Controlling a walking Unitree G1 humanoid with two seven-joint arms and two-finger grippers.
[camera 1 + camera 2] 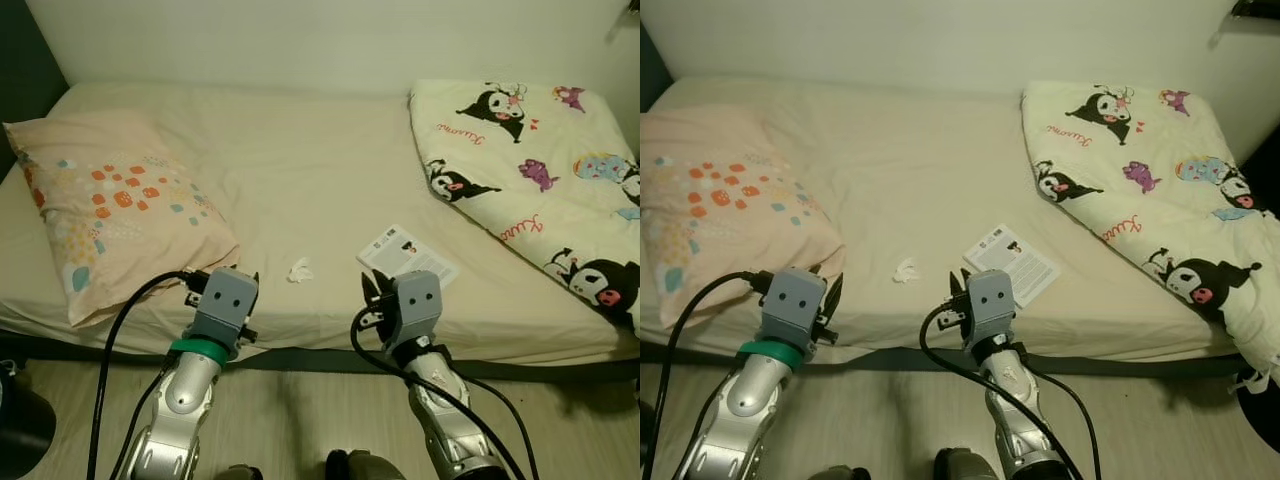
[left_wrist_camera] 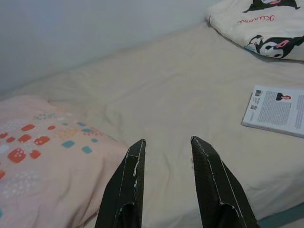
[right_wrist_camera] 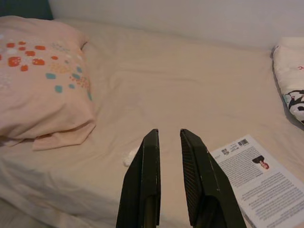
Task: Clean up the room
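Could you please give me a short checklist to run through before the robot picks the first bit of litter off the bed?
1. Target in sight: the crumpled tissue lies on the sheet near the front edge of the bed. Ok.
2. Second item located: the leaflet lies flat to the robot's right of the tissue. Ok.
3. Right end effector empty, fingers apart. Ok.
4. Left end effector empty, fingers apart, beside the pillow. Ok.
5. Right end effector over the tissue: it sits between tissue and leaflet, not lined up. Not ok.
6. A bin for the litter: cannot tell.
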